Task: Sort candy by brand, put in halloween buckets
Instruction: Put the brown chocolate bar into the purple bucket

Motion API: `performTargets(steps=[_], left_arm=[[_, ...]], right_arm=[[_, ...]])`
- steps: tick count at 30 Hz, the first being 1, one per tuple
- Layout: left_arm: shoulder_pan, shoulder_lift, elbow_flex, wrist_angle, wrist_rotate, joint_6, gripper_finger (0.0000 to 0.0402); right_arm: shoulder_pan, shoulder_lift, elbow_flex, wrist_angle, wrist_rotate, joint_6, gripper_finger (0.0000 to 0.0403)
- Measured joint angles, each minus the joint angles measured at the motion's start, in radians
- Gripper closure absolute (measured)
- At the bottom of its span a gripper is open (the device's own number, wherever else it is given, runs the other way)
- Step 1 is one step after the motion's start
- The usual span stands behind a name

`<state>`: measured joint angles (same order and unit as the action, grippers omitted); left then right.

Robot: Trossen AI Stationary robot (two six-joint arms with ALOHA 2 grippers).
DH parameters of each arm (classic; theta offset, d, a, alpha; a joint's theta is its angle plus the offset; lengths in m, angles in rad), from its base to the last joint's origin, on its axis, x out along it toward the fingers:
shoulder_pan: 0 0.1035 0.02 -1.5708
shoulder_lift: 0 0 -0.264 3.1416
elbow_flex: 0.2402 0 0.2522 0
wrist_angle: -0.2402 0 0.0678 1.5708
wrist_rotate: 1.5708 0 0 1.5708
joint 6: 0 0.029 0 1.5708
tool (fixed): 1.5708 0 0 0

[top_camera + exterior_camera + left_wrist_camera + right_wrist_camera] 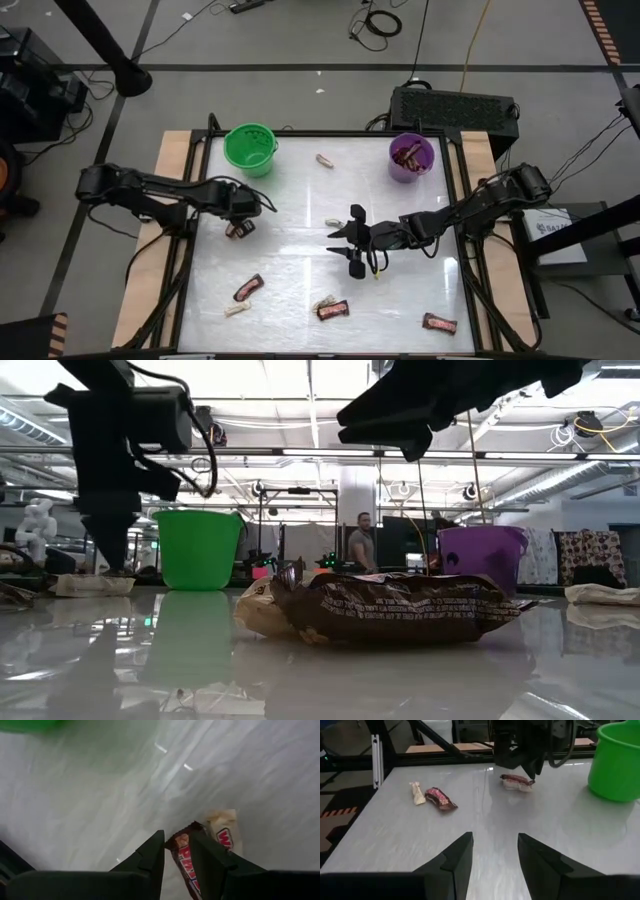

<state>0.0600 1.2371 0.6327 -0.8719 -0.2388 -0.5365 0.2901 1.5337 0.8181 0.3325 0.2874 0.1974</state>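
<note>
Dark red-brown bar [184,862] touching a pale piece [226,834] on the bench [300,200], near the green bucket [249,148]; the left gripper [176,855] is lowered over the bar, fingers spread to either side of it. Purple bucket [411,157] — holding several bars — stands at the far right. The right gripper [494,852] hovers mid-bench, fingers apart and empty. Other candy lies scattered along the near edge.

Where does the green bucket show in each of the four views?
High view: green bucket at the table's far left, beyond the left gripper.
Low view: left of centre, behind the left arm.
Left wrist view: only a green sliver at the top-left corner.
Right wrist view: right edge.
Shared landmark: the left gripper, beside the bucket.
</note>
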Motion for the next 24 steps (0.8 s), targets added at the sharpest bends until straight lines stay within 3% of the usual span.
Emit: performTargets(steps=[13,24], left_arm=[[0.038,0.075,0.000,0.046,0.036,0.077,0.0304],[0.038,0.081,0.000,0.255,0.068,0.209,0.0304]], right_arm=[[0.000,0.000,0.000,-0.013,-0.001,0.000,0.0255],[-0.006,0.078,0.001,0.069,-0.003,-0.003,0.0255]])
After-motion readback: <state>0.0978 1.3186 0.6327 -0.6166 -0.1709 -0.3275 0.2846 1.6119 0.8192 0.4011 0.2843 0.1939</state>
